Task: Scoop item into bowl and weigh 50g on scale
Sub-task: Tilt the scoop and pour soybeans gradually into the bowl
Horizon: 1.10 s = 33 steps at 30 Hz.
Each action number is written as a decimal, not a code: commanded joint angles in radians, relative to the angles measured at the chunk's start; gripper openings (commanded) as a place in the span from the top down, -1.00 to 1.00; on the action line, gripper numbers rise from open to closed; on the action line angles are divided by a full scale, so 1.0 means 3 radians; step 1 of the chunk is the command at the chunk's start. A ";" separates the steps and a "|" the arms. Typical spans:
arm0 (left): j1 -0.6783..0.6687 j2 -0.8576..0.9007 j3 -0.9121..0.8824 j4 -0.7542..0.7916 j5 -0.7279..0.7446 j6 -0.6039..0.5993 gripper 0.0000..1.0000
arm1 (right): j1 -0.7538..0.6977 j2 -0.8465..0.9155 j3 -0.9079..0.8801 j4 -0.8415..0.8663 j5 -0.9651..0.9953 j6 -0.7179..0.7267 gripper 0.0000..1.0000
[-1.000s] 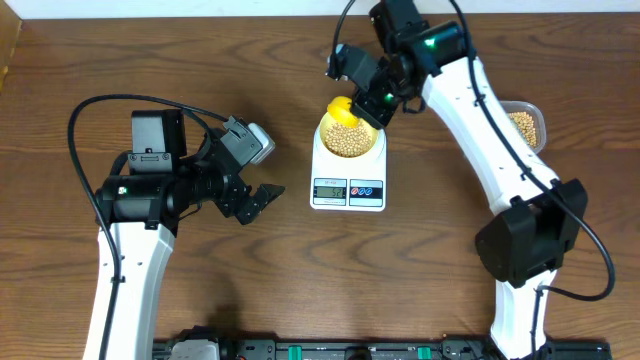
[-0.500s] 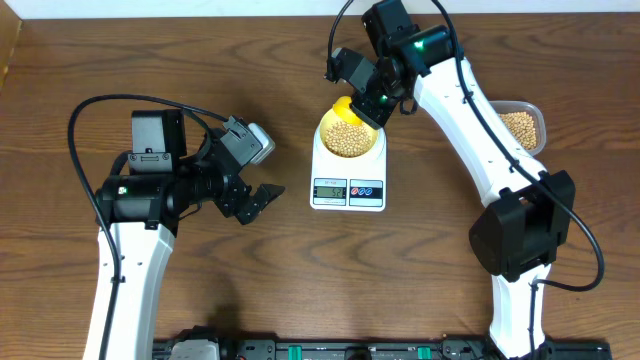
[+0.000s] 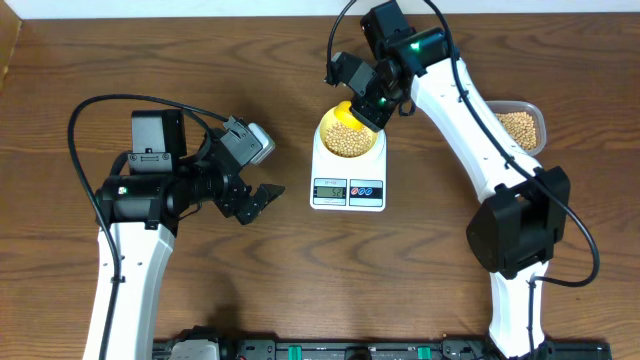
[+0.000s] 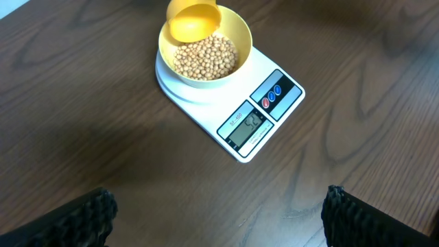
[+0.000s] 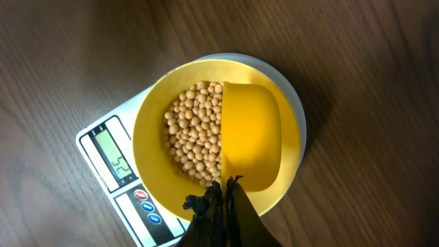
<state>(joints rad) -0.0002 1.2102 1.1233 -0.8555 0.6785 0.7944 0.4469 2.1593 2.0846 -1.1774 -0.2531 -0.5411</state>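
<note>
A: What sits nearest the robot's base?

B: The left tool (image 3: 262,196), over bare table (image 3: 200,60). Its two fingers are spread apart with nothing between them. It is left of the scale (image 3: 348,190) and well apart from it.

A: And the scale?

B: It is white and lies flat on the table. The grey display and three round buttons, one red and two blue, are on its near edge. The display shows digits, and they look like 52.

A: Where is the bowl?

B: The bowl (image 5: 147,130) stands upright on the round platform at the scale's far end and is about as wide as the platform. The beans (image 5: 192,130) lie inside it in a shallow heap that covers the bottom.

A: Is anything off to the side there?

B: A clear tub (image 3: 541,125) with more of the same beans in it. It is on the table to the right of the scale, well apart from it, and the right arm partly hides it.

A: And beyond the bowl?

B: The right tool (image 5: 216,202) reaches in from the far side, with its fingers clamped together on the handle of a yellow scoop (image 5: 250,134). The scoop's cup is inside the bowl's rim, over the far part of the bowl in the overhead view, and it is tipped with its mouth toward the heap. I can't tell whether the cup is touching the beans.
</note>
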 commanded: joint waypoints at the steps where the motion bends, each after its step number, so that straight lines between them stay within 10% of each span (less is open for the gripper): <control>1: 0.0019 0.0000 0.0015 0.0000 0.0031 0.0056 -0.95 | 0.0019 0.0056 -0.0024 -0.0015 0.0000 0.0029 0.98; 33: 0.0019 0.0000 0.0015 0.0000 0.0031 0.0056 -0.95 | 0.0022 0.0172 -0.0052 -0.0070 -0.0123 0.0031 0.98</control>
<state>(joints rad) -0.0002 1.2102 1.1233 -0.8555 0.6785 0.7944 0.4477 2.2002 2.0819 -1.1946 -0.2584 -0.5411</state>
